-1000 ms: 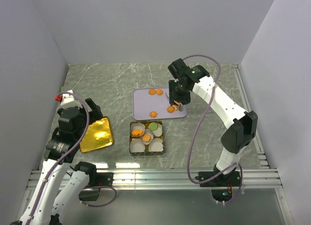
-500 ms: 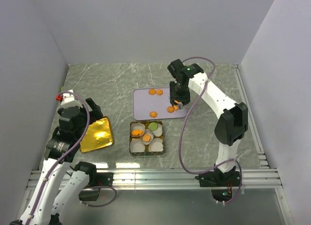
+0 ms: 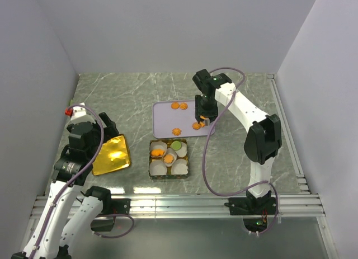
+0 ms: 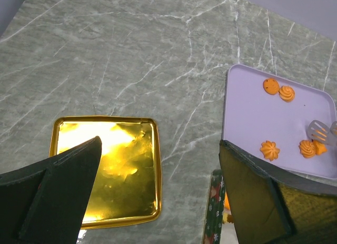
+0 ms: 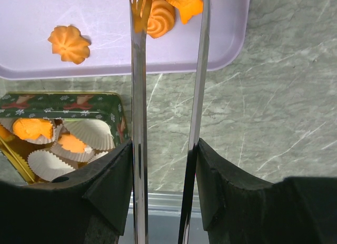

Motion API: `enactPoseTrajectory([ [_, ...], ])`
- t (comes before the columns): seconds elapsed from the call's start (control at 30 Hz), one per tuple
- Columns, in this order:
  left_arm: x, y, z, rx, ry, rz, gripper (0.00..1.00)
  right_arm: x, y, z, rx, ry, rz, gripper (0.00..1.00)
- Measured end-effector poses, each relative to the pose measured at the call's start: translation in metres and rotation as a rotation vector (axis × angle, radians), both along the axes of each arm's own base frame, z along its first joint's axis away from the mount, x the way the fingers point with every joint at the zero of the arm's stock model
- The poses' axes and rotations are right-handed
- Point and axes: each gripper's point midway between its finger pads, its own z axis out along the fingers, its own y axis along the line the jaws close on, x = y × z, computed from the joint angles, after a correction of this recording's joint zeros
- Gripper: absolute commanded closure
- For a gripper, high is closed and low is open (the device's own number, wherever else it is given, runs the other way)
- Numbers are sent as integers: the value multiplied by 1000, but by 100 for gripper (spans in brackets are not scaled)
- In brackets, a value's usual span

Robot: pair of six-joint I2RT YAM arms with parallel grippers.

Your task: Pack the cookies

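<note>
Orange cookies lie on a lavender tray (image 3: pixel 165 120): two at its back (image 3: pixel 179 106), a flower-shaped one in front (image 3: pixel 177 131), and a swirl (image 5: pixel 160 17) with a star-shaped one (image 5: pixel 184 2) at the right front. My right gripper (image 5: pixel 164 154) is shut on metal tongs (image 5: pixel 138 96). The tongs' tips reach the swirl and the star, and I cannot tell whether they pinch either. A green patterned tin (image 3: pixel 153 172) holds white paper cups, orange cookies (image 3: pixel 158 153) and a light-green one (image 3: pixel 177 145). My left gripper (image 4: pixel 160 202) is open and empty above the gold lid's back edge.
The gold lid (image 3: pixel 112 154) lies flat left of the tin, also in the left wrist view (image 4: pixel 105 170). The tin's wall (image 4: pixel 213 212) shows beside my left gripper's right finger. White walls enclose the marble table. A metal rail runs along the near edge.
The right arm's elbow has swung left toward the table's middle. The right gripper with the tongs shifted slightly back over the tray's right front. The left arm has not moved.
</note>
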Motion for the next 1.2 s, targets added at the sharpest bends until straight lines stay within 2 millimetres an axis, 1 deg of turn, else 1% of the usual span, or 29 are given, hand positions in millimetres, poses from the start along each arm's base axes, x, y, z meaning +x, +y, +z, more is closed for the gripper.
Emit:
enactPoseTrajectory([
  [0.47,0,1,0,0,1,4,0,5,-1,0,16,-5,-12,47],
  [0.6,0,1,0,0,1,6,1,6,-1,-3,35,3,-20,47],
  [0.8,0,2,0,0,0,7,1,2,-1,-11,54,33,-33,48],
  [1.13,0,3,0,0,0,12,1,1,-1,-12,76,48,-43,58],
  [1.2,0,3,0,0,0,13,1,1,-1,-12,78,49,-43,58],
])
